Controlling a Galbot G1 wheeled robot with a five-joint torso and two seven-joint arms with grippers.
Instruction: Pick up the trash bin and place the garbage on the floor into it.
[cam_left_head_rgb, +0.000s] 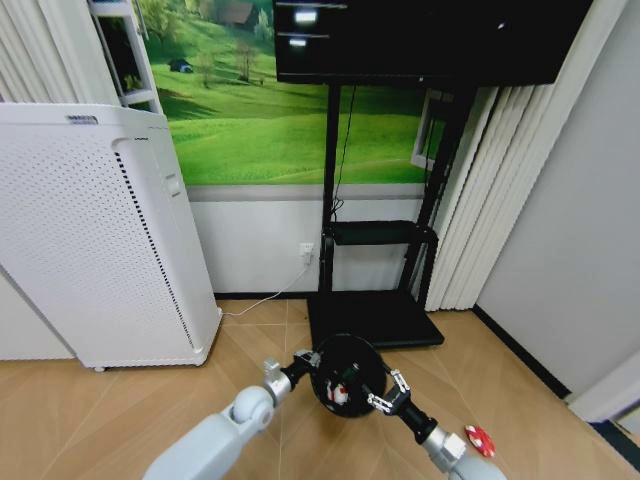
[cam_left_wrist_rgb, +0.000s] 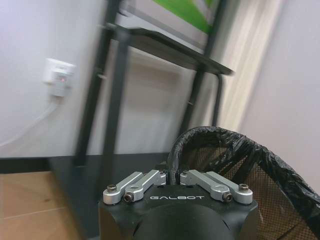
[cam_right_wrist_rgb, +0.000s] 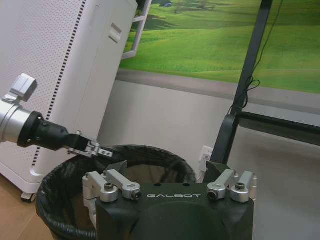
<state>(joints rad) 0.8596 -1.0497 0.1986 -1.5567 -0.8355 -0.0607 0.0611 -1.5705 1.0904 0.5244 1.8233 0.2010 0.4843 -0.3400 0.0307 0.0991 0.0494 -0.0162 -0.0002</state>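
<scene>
1. i've got the trash bin (cam_left_head_rgb: 348, 368) held up over the wood floor (cam_left_head_rgb: 120, 410), left gripper (cam_left_head_rgb: 311, 359) pinched shut on its rim.
2. right gripper (cam_left_head_rgb: 385, 391) is at the bin's other side, fingers spread apart.
3. a red wrapper (cam_left_head_rgb: 480, 439) lies on the floor near my right arm.
4. white air purifier (cam_left_head_rgb: 95, 240) on the left, black tv stand (cam_left_head_rgb: 375, 300) against the wall.

black trash bin (cam_left_head_rgb: 348, 368), tan chevron floor (cam_left_head_rgb: 90, 410), red wrapper (cam_left_head_rgb: 480, 438), white perforated appliance (cam_left_head_rgb: 95, 240)
</scene>
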